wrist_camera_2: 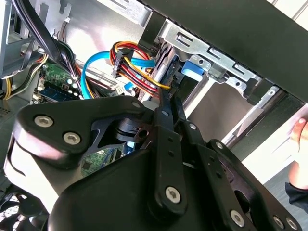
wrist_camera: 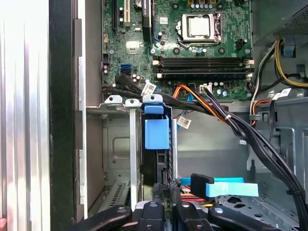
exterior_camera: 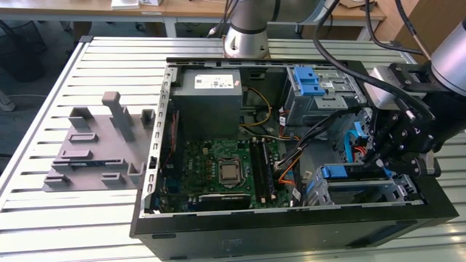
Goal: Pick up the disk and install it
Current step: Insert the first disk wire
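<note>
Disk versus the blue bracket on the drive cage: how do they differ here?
The bracket lies flat on top of the cage, open to view. The disk stands on edge down in a bay, mostly hidden but for its blue edging. The gripper is right at the disk, well away from the bracket. In the exterior view the bracket sits above the disk. Both show blue plastic.

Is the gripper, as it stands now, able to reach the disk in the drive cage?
Probably yes. The gripper is right at the disk, which stands on edge in a slot of the drive cage. The cables pass beside it, not across.
</note>
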You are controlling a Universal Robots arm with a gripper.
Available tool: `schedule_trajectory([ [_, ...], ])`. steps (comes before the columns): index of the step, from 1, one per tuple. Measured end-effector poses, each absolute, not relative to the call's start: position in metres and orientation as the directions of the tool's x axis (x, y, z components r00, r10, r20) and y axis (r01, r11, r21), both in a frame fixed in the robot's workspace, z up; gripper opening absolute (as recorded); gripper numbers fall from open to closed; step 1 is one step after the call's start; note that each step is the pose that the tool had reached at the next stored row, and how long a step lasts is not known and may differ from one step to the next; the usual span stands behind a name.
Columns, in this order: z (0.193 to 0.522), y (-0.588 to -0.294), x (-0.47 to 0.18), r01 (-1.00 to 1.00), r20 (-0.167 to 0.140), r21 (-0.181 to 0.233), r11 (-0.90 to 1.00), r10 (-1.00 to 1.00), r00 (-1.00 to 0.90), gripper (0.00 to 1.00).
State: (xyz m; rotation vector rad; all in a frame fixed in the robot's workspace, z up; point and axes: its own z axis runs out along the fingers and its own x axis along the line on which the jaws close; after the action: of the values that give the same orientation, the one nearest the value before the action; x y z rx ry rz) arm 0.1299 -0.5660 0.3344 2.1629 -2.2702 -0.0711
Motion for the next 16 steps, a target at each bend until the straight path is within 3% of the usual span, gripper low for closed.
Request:
schedule_trajectory([
  [16,0.3297,-0.566,0.1315,-0.998,-0.03,0.04,0.048,-0.998,-0.049,0.16],
])
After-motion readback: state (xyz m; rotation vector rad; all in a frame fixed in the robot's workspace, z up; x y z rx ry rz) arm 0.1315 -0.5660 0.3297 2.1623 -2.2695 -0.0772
